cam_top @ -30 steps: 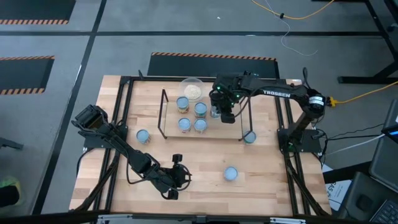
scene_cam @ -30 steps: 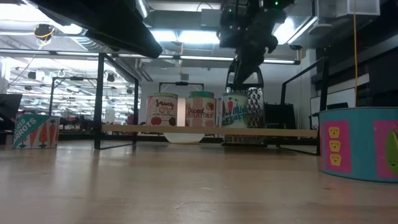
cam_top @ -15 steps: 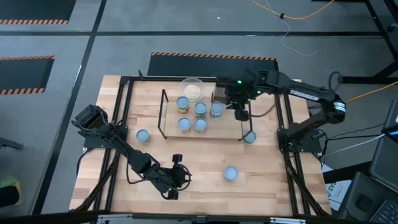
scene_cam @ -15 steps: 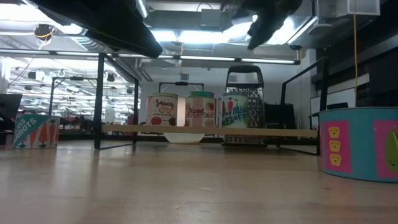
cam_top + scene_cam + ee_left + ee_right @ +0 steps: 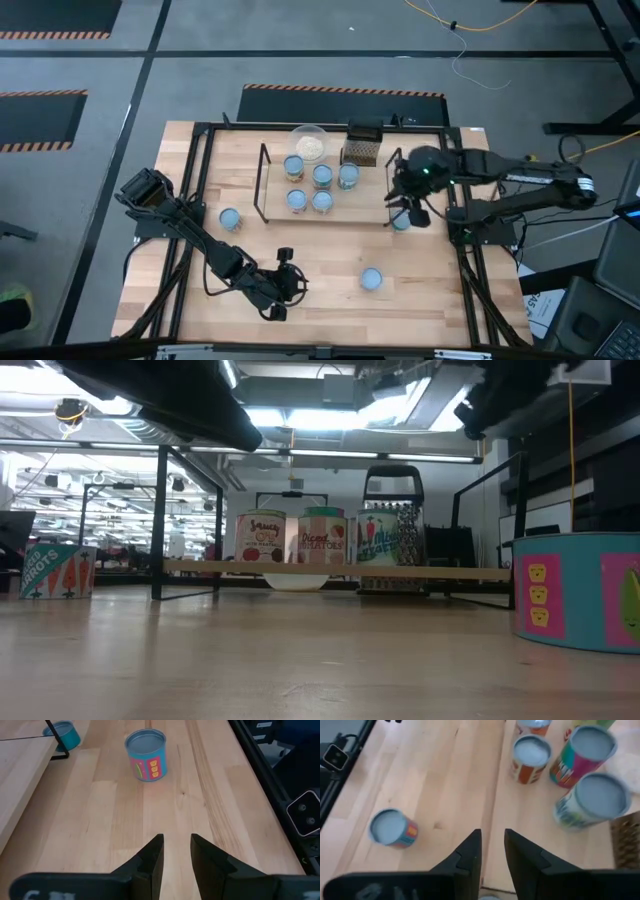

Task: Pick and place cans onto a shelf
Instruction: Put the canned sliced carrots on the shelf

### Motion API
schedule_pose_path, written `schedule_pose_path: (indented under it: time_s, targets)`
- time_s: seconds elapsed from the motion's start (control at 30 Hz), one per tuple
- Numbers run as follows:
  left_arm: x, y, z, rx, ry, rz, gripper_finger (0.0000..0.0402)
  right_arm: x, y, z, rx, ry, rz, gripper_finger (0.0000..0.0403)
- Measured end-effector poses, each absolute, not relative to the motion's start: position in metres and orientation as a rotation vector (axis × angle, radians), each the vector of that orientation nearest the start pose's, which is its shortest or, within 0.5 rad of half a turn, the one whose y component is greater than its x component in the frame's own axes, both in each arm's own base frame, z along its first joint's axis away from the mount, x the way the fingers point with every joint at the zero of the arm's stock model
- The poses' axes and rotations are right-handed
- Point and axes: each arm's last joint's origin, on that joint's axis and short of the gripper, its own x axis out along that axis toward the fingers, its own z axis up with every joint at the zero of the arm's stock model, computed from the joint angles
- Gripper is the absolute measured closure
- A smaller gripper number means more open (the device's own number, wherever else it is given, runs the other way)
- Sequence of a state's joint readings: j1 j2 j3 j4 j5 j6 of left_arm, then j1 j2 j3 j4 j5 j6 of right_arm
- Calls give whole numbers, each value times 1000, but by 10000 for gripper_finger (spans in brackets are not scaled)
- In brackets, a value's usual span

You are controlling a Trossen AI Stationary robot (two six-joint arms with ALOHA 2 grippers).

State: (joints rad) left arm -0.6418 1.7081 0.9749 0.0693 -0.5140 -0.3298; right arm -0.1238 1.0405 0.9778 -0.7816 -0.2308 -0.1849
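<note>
Five cans stand on the shelf (image 5: pixel 330 212); three of them show in the low view (image 5: pixel 322 537). Three more cans stand on the table: one at the left (image 5: pixel 229 218), one at the foot of the shelf's right wire frame (image 5: pixel 401 221), and a pink and teal one near the front (image 5: pixel 371 278), also in the left wrist view (image 5: pixel 145 755). My right gripper (image 5: pixel 412 208) hangs empty over the shelf's right end, its fingers (image 5: pixel 470 855) nearly together. My left gripper (image 5: pixel 298 283) waits low near the front, pointing at the pink can, its fingers (image 5: pixel 152 855) nearly together.
A clear bowl (image 5: pixel 309 143) and a dark mesh grater box (image 5: pixel 362 146) stand just beyond the shelf's far edge. A black frame (image 5: pixel 200 150) runs round the table. Bare wood lies between the shelf and the near edge.
My right gripper has let go of a can, which stays upright on the shelf's far right part. It has then risen and gone toward the table's right edge and a little nearer, to above the shelf's right end.
</note>
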Motion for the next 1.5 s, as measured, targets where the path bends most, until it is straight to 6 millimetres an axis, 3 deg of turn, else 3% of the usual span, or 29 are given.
schedule_pose_path:
  time_s: [0.3,0.67,0.8,0.93,1.1,1.27,1.5]
  targets:
    - [294,-199,193,5,515,-32,312,162,-3,279,26,675,189,314]
    - [311,-187,206,-42,452,9,312,144,7,272,35,589,237,315]
    - [317,-184,218,27,422,-1,312,144,10,274,27,561,258,315]
    - [319,-179,244,45,367,1,312,145,14,276,18,534,279,315]
    - [304,-167,279,33,348,62,312,145,16,277,10,527,299,315]
    - [276,-150,304,-102,381,137,312,145,19,277,6,525,315,315]
    - [238,-132,315,-272,509,218,312,144,22,277,-1,527,338,315]
